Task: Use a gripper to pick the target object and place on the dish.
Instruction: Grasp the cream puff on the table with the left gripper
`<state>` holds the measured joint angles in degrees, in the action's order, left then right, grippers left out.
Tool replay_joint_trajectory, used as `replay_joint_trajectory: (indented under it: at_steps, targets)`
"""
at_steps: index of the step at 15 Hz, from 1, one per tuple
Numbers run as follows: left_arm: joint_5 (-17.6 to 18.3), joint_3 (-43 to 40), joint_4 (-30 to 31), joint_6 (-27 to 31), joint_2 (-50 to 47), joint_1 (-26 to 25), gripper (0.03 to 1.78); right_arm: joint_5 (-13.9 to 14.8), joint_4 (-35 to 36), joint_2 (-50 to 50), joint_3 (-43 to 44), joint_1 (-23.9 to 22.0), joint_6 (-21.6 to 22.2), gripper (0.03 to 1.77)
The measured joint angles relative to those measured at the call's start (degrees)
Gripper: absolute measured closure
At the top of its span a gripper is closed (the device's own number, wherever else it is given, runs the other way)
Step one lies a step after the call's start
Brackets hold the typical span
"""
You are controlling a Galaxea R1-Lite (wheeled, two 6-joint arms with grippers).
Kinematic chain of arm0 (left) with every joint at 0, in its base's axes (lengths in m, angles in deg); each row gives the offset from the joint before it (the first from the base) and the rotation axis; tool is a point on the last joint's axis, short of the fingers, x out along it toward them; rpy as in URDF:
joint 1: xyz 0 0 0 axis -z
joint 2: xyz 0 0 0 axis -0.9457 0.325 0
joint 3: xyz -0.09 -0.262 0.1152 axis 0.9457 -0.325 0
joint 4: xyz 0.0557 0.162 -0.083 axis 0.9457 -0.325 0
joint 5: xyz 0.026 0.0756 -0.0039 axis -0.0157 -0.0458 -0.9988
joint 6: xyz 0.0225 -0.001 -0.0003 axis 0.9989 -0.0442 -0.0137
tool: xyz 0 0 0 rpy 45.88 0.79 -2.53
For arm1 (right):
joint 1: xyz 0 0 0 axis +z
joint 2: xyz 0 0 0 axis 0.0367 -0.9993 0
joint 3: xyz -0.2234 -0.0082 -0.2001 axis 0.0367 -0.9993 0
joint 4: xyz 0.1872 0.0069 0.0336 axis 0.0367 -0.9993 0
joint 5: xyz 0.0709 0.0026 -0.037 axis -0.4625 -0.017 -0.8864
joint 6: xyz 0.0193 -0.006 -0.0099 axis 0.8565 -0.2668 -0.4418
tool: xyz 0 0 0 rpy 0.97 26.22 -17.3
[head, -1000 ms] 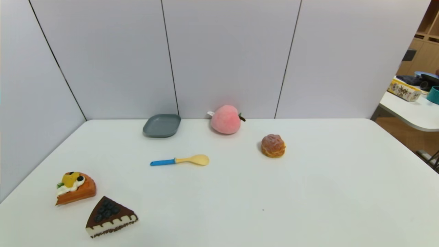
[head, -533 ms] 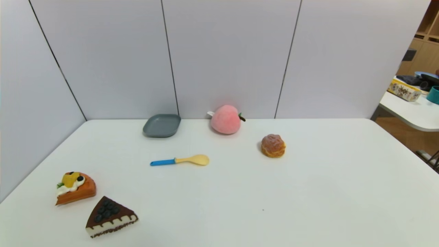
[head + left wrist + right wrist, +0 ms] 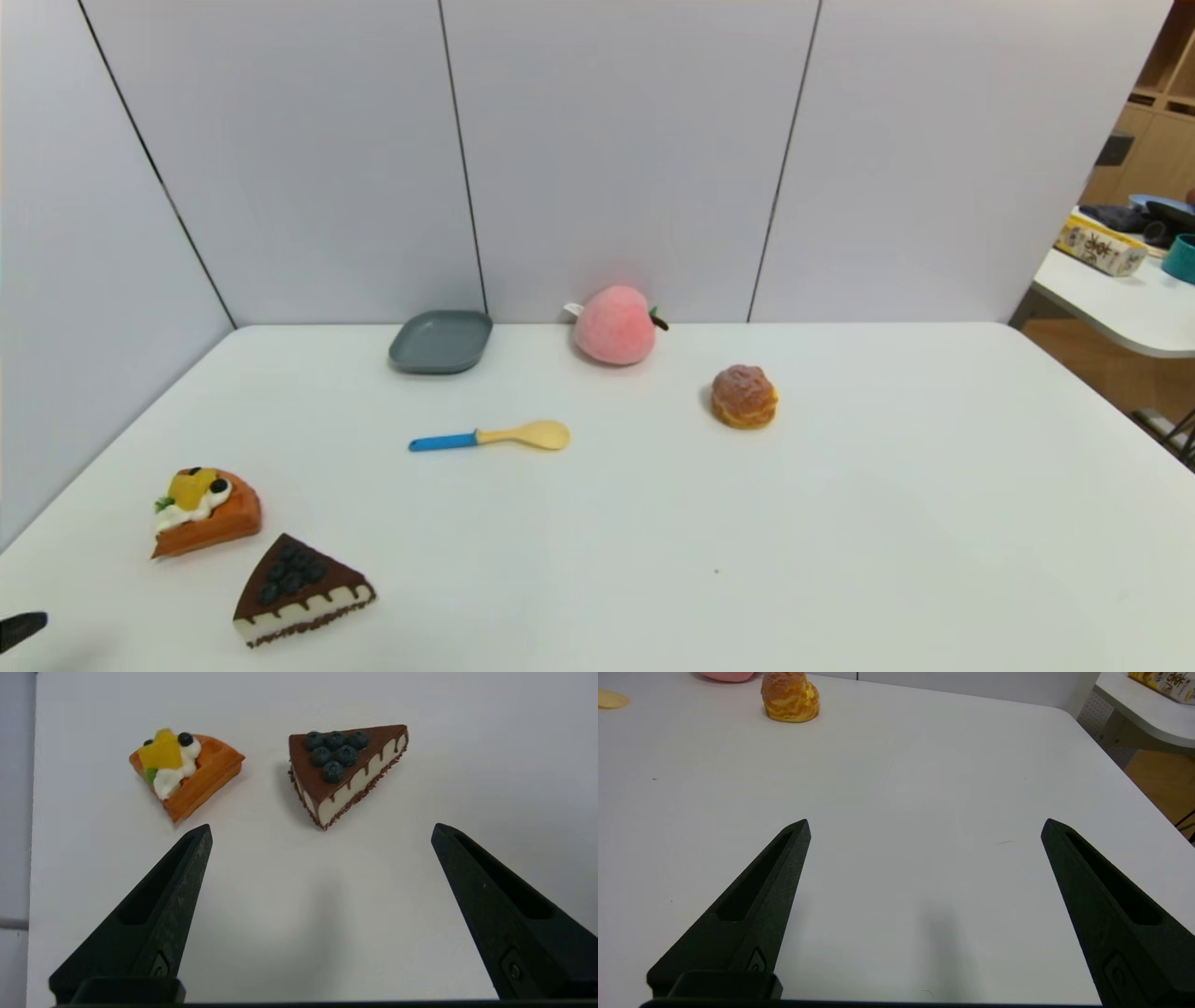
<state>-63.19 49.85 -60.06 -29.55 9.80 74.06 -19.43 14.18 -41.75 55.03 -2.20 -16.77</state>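
Grey-blue dish (image 3: 440, 342) holds nothing.

A fuzzy plush peach (image 3: 613, 325), a matt plastic dish (image 3: 441, 342) and a bumpy puff (image 3: 744, 397) are seen on a smooth matt table (image 3: 840, 523).
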Motion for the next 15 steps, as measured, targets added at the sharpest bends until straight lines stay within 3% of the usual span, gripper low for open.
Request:
replay_joint_trajectory:
  at_steps: [6, 15]
  targets:
    - [9.31, 12.86, 0.34, 14.17, 24.62, 3.39, 0.12, 0.00, 0.02, 0.00, 0.00, 0.00, 0.00, 0.09]
    - [11.54, 31.61, 11.69, 15.10, 56.82, 17.09, 0.12, -0.02, -0.02, 0.00, 0.00, 0.00, -0.06, 0.09]
